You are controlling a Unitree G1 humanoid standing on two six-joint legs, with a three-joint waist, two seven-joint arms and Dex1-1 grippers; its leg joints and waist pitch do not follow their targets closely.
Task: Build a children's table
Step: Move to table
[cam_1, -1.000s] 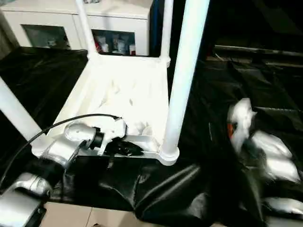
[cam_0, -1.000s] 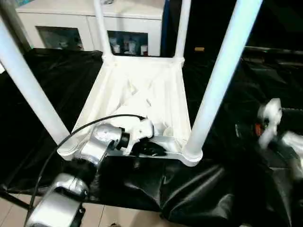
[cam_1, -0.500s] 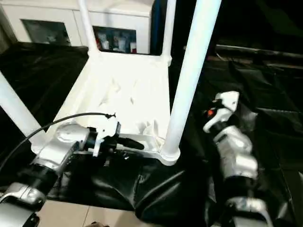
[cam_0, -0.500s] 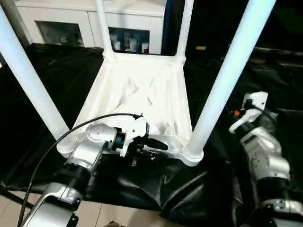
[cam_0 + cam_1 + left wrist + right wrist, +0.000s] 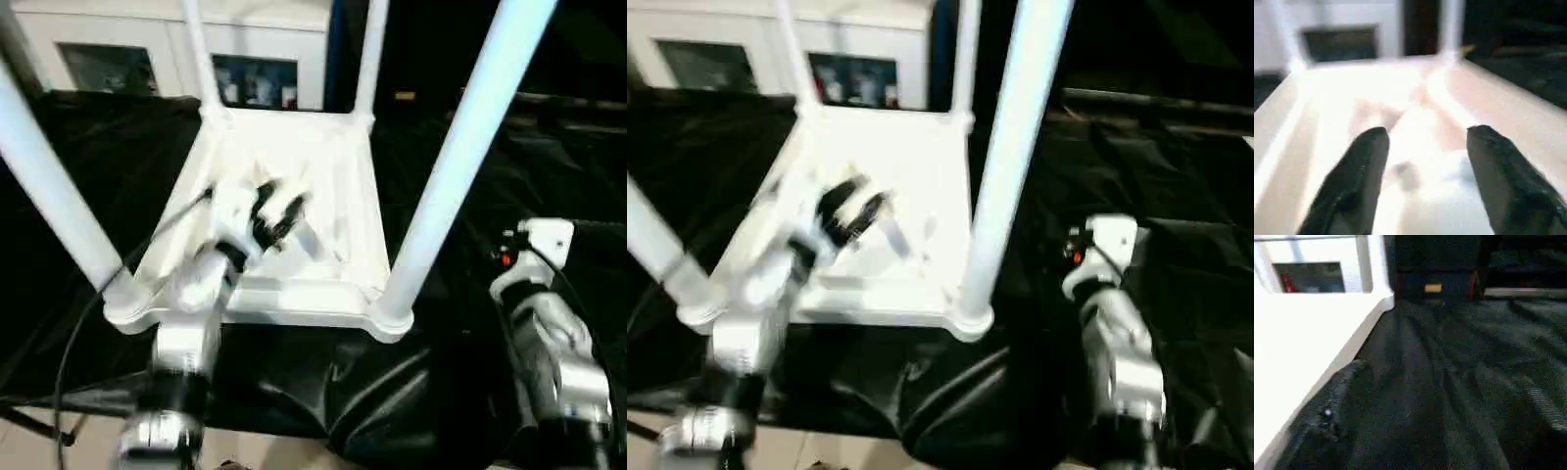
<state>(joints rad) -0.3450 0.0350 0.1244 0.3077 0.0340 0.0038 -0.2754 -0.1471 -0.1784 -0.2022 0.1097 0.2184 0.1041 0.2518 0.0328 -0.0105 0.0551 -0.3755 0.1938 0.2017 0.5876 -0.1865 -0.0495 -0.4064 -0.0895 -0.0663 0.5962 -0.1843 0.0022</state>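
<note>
Left claw (image 5: 1422,147) (agape) above tabletop (image 5: 1508,112)

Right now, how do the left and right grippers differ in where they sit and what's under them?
The left gripper hangs over the ribbed underside of the upside-down white plastic tabletop, black fingers spread with nothing between them. The right gripper sits off to the side of the tabletop, above the black cloth. Left reaches inward between the white tube legs; right stays outside them. Neither holds anything.

white children's table (image 5: 323,166) and its white legs (image 5: 460,147) on a black-draped tabletop (image 5: 108,166), silver forearms (image 5: 554,343), black fingers (image 5: 1356,176), white cabinet (image 5: 118,39) behind.
</note>
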